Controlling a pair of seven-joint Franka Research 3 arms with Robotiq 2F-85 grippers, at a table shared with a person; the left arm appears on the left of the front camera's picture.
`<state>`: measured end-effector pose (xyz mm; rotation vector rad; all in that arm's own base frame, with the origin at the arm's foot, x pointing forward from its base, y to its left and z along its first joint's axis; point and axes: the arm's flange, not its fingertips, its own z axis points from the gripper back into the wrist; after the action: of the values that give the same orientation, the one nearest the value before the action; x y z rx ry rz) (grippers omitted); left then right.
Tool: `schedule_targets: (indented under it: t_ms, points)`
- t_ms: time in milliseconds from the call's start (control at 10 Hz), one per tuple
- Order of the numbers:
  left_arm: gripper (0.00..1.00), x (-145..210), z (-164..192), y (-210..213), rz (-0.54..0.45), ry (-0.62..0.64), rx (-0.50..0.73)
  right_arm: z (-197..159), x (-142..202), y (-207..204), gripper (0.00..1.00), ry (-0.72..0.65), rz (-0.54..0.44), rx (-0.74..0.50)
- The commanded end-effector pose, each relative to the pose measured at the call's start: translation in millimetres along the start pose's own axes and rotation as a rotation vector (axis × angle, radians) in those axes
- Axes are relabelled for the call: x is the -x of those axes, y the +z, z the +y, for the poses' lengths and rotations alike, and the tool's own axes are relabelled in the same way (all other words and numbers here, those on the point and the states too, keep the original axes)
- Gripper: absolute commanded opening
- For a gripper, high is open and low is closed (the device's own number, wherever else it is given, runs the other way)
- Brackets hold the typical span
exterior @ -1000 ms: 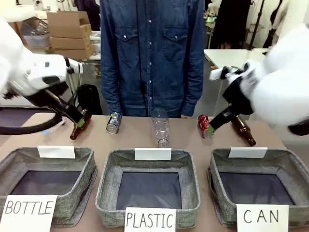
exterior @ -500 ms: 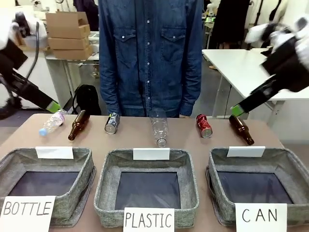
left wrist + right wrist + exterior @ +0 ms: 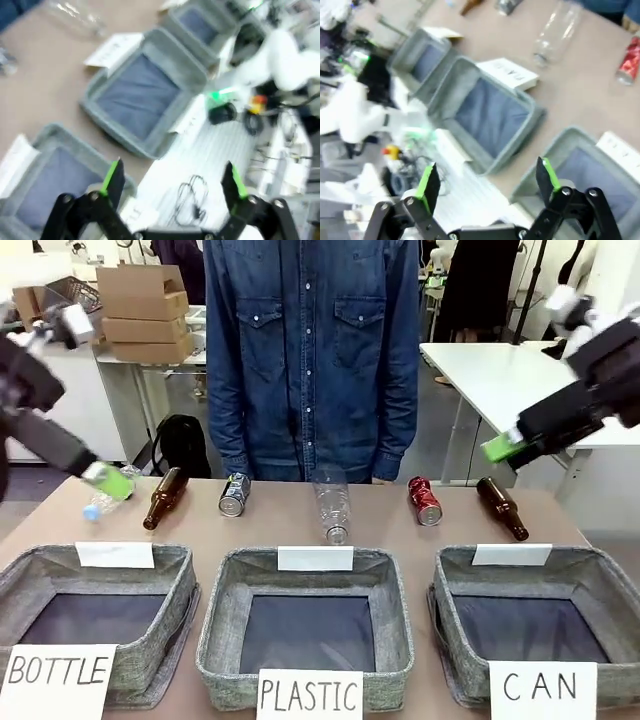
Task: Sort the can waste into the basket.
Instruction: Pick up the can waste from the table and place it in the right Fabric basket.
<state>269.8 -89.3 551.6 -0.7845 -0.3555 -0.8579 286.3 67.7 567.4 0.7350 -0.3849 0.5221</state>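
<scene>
- CAN basket (image 3: 600,575) — grey fabric, near right of the table (image 3: 280,530); blank white tag on the far rim, handwritten sign at the front; dark bottom bare, nothing inside.
- PLASTIC basket (image 3: 212,645) at near centre, BOTTLE basket (image 3: 165,660) at near left: same build, dark bottoms likewise bare.
- Red can (image 3: 424,500): on its side on the table, just beyond the far left corner of the CAN basket, outside every basket. Long axis far-to-near, near end slanted slightly toward the robot's right. Near the right brown bottle (image 3: 501,507), not touching it.
- Dark can (image 3: 234,494): on its side on the table, beyond the gap between the BOTTLE and PLASTIC baskets. Long axis far-to-near, round end toward the camera, near end tipped slightly toward the robot's left.
- Clear bottle (image 3: 333,508): lying between the two cans, neck toward the PLASTIC basket.
- Right gripper (image 3: 505,447): raised over the far right of the table, above and to the right of the red can, well apart from it. Jaws spread wide in the right wrist view, nothing between them.
- Left gripper (image 3: 108,480): raised over the far left of the table, left of the dark can, with the left brown bottle (image 3: 164,498) between the two. Jaws spread wide in the left wrist view — nothing held.
</scene>
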Motion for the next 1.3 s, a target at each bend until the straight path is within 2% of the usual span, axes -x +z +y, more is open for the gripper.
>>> schedule_targets:
  t_ms: [0, 100, 200, 400, 500, 600, 700, 1200]
  points:
    - [1.00, 31, 47, 21, -0.069, 0.407, 0.476, -37, -1, 31, 1.00, -0.420, -0.082, -0.311]
    - [1.00, 49, 62, 26, -0.225, 0.482, 0.607, -55, 2, 42, 1.00, -0.514, -0.117, -0.372]
    - [1.00, 62, 71, 30, -0.316, 0.536, 0.658, -70, 3, 48, 1.00, -0.585, -0.110, -0.425]
    - [1.00, 86, 76, 52, -0.467, 0.563, 0.637, -91, 13, 58, 1.00, -0.617, -0.208, -0.457]
    - [1.00, 93, 71, 58, -0.466, 0.555, 0.546, -95, 20, 58, 1.00, -0.615, -0.259, -0.370]
    - [1.00, 89, 68, 59, -0.406, 0.640, 0.357, -88, 21, 50, 1.00, -0.536, -0.348, -0.194]
    - [1.00, 91, 100, 70, -0.427, 0.511, 0.627, -107, 19, 65, 1.00, -0.625, -0.193, -0.441]
    - [1.00, 91, 100, 70, -0.427, 0.511, 0.627, -107, 19, 65, 1.00, -0.625, -0.193, -0.441]
